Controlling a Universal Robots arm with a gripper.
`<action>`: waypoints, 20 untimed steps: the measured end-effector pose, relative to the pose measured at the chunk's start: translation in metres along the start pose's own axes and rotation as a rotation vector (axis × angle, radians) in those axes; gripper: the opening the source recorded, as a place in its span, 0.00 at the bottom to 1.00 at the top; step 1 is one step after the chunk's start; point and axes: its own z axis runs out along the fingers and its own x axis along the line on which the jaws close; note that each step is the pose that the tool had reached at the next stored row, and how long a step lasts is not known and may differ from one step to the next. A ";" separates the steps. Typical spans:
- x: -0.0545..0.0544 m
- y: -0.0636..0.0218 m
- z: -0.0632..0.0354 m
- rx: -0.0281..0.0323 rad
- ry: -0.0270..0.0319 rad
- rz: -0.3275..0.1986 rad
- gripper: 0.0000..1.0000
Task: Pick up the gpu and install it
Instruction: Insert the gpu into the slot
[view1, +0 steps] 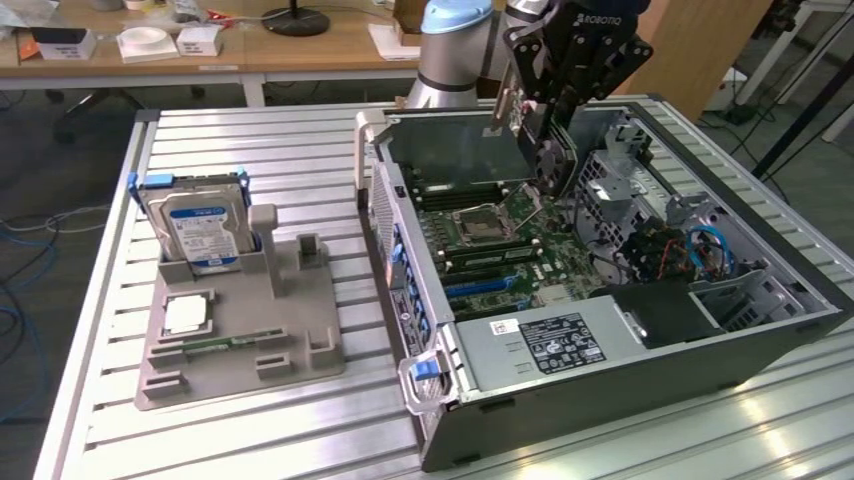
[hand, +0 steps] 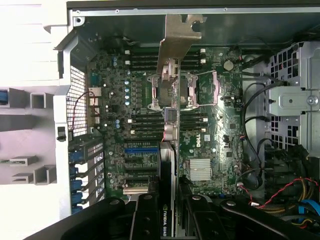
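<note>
My gripper (view1: 534, 105) hangs over the open computer case (view1: 400, 230), shut on the gpu (view1: 511, 100). The gpu is a thin dark card held upright above the motherboard (view1: 507, 250). In the wrist view the gpu (hand: 169, 125) appears edge-on, running from between my black fingers (hand: 145, 217) out over the CPU socket. Its silver metal bracket (hand: 177, 35) is at the far end, near the case wall. My gripper (hand: 170, 212) clamps the card's labelled end. The card is clear of the board and sits in no slot. A blue expansion slot (hand: 140, 149) lies just beside its line.
A grey parts fixture (view1: 307, 350) on the slatted table holds a silver hard drive (view1: 200, 225), a CPU (view1: 184, 315) and a green memory stick (view1: 214, 343). Inside the case are a power supply (view1: 554, 340), drive cages (view1: 634, 170) and loose cables (view1: 694, 250).
</note>
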 end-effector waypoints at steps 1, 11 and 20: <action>0.000 0.0000 0.0000 0.0000 0.0000 0.000 0.26; 0.000 0.0000 0.0006 0.0002 0.0030 -0.071 0.26; 0.000 -0.0001 0.0013 0.0005 0.0066 -0.157 0.26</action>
